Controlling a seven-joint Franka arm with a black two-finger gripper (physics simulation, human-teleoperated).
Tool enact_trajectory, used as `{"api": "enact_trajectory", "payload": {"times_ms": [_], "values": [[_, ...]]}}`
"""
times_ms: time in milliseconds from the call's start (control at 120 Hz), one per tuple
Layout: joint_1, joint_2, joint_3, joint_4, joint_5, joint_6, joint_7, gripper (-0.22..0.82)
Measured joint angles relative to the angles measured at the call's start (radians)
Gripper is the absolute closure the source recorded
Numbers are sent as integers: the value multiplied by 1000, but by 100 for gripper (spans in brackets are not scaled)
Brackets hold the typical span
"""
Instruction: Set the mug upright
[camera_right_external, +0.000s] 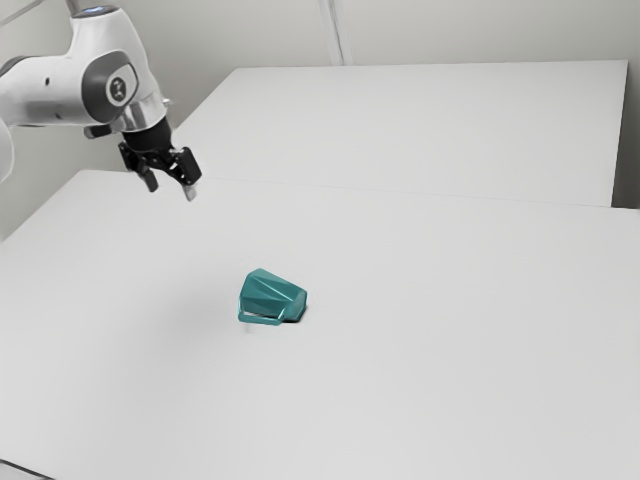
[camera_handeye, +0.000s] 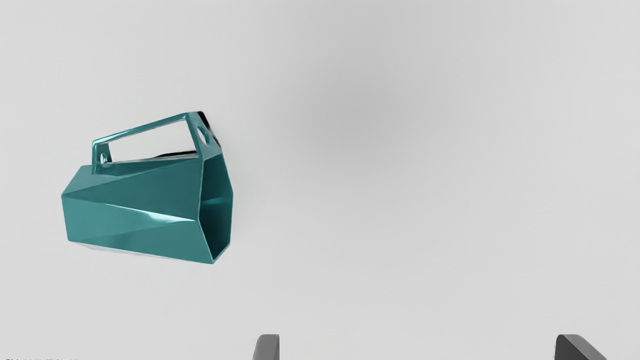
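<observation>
- The white table (camera_right_external: 450, 350) spread around the mug (camera_right_external: 272, 297) on every side in the exterior view, leaving broad room to move.
- Its far edge ran beyond the mug, with a white panel (camera_right_external: 430, 130) rising behind; a side edge slanted down at the exterior view's left.
- The gripper (camera_right_external: 171, 189) hung near the far corner on that side in the exterior view, well apart from the mug.
- The mug lay on its side on the table, well in from both those edges, its long axis close to level.
- Its open mouth pointed toward the exterior view's left and its narrower base toward the right, the axis slanting slightly nearer the camera at the base.
- Its handle (camera_handeye: 140, 128) lay along the side toward the exterior camera, away from the fingers (camera_handeye: 270, 348).
- The jaws stood wide apart, the mug outside the space between them, its long axis roughly parallel to their spread.
</observation>
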Motion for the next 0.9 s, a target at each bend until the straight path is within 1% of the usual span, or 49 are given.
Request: {"api": "enact_trajectory", "payload": {"times_ms": [133, 233, 367, 500, 717, 900], "values": [[6, -16, -4, -1, -54, 23, 0, 0], [16, -20, -4, -44, -209, 72, 0, 0], [68, -14, -2, -160, -443, 132, 0, 0], [126, 36, -1, -205, -582, 157, 0, 0], [135, 122, 1, -218, -632, 128, 0, 0], [135, 149, 0, -235, -636, 104, 0, 0]]}}
